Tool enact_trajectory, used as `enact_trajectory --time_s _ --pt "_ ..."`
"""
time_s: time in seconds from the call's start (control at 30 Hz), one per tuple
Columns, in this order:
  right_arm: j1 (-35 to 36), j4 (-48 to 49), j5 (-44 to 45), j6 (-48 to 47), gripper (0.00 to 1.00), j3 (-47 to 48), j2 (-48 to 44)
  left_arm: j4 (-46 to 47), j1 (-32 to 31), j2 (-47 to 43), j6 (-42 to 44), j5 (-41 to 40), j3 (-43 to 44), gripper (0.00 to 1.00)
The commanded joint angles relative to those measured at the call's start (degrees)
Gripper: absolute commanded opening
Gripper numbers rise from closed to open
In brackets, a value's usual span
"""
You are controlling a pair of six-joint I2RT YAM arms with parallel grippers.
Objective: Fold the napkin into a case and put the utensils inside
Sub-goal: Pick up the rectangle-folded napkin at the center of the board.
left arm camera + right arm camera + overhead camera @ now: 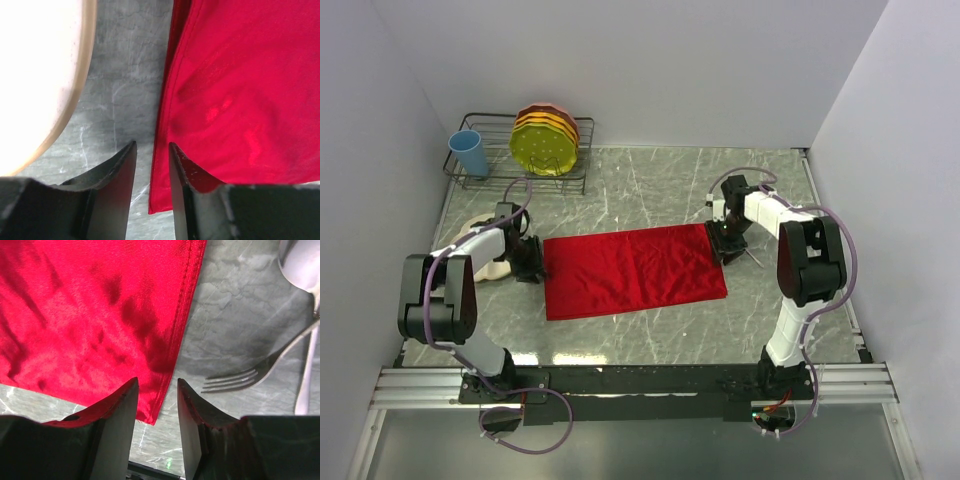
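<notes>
The red napkin (633, 270) lies flat on the grey marble table as a folded rectangle. My left gripper (528, 262) is low at its left edge; in the left wrist view the jaws (152, 150) are open and straddle the napkin's edge (240, 100) near a corner, holding nothing. My right gripper (726, 246) is at the napkin's right edge; its jaws (157, 385) are open over the napkin's hem (90, 315). The silver fork (250, 375) and spoon (305, 275) lie crossed on the table just right of that gripper.
A cream plate (485, 250) sits left of the left gripper and also shows in the left wrist view (35, 75). A wire dish rack (490, 170) at the back left holds yellow and orange plates (548, 140) and a blue cup (470, 153). White walls enclose the table.
</notes>
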Motion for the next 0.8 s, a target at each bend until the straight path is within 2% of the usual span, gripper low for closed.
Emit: enact_trajectory --time_s 0.0,0.27,0.4,0.43,0.63,0.77 --pt "0.3 0.9 -0.3 1.3 0.44 0.1 1.7 2.9 -0.1 3.9 -0.8 2.7 -0.4 0.37" --pt "0.4 0.7 -0.8 2.0 0.43 -0.5 1.7 3.9 -1.5 7.1 -0.3 4.2 -0.4 0.3" --pt "0.7 0.9 -1.2 2.4 0.43 -1.0 1.8 3.1 -1.6 8.1 -0.2 4.0 0.3 0.1" --pt "0.8 0.9 -1.3 2.6 0.42 -1.2 1.7 2.7 -1.5 8.1 0.1 3.4 1.1 0.01" --pt "1.8 0.7 -3.5 3.4 0.43 -2.2 -0.7 -3.9 0.3 7.5 3.6 -0.3 6.0 0.01" --pt "2.0 1.6 -5.3 3.9 0.46 -4.4 -4.6 -7.7 3.3 7.1 11.3 -1.3 9.7 0.01"
